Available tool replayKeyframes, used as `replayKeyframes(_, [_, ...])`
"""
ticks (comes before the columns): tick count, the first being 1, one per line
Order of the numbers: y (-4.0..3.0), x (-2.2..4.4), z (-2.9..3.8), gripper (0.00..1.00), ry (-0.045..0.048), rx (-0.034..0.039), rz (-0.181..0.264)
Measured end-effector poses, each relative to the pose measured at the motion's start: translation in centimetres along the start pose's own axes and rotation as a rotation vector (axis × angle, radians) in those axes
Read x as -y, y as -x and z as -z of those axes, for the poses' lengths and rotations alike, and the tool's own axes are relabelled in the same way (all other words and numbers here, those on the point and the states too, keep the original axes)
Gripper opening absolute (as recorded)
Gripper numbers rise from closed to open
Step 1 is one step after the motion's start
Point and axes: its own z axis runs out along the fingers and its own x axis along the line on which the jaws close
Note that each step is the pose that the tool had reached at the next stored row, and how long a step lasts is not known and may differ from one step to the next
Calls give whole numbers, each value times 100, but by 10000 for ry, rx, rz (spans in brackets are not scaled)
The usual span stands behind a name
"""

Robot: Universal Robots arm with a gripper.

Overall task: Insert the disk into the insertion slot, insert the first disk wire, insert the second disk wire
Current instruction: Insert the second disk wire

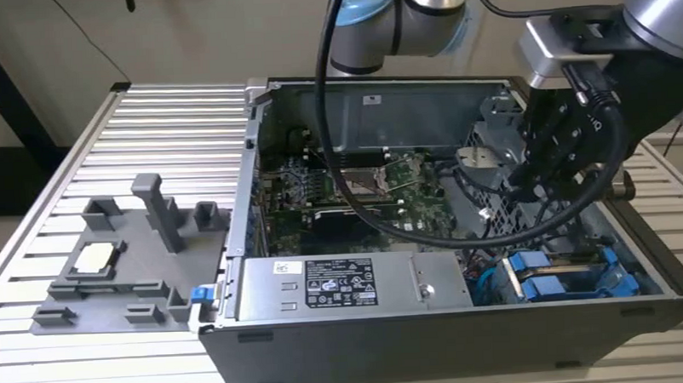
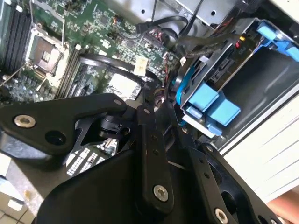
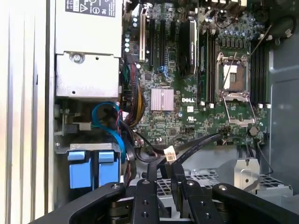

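The claw [image 3: 164, 171] hangs inside the computer case [image 1: 438, 346], its grip impossible to tell. The disk [image 1: 549, 285], apparently seated in its slot [image 2: 219, 70] at the case's 4 o'clock in the exterior view, looks rigid, weighty and shock-sensitive, and is best held by its blue frame.

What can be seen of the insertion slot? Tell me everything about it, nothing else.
The insertion slot is a rectangular grey metal bay lying flat in the computer case's corner, at the exterior view's lower right, beside the power-supply box. Two bright blue plastic tabs sit side by side at one end, and blue rails run along its edges. A blue cable loops next to the tabs. A disk appears to sit inside.
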Motion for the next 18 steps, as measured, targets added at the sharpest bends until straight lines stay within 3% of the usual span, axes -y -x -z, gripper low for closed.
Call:
replayKeyframes(3, [8,-18,-4,27,-73,-521,21])
replayKeyframes(4, [16,-26,-6,27,-132,-650,29])
replayKeyframes(6, [48,-46,-20,27,-300,-796,51])
replayKeyframes(12, [91,-179,-47,27,-1098,-866,168])
replayKeyframes(14, [98,-210,-50,27,-1327,-1003,202])
replayKeyframes(16, [104,-262,-54,27,-1582,-1055,238])
replayKeyframes(18, [104,-313,-57,27,-1670,-1023,249])
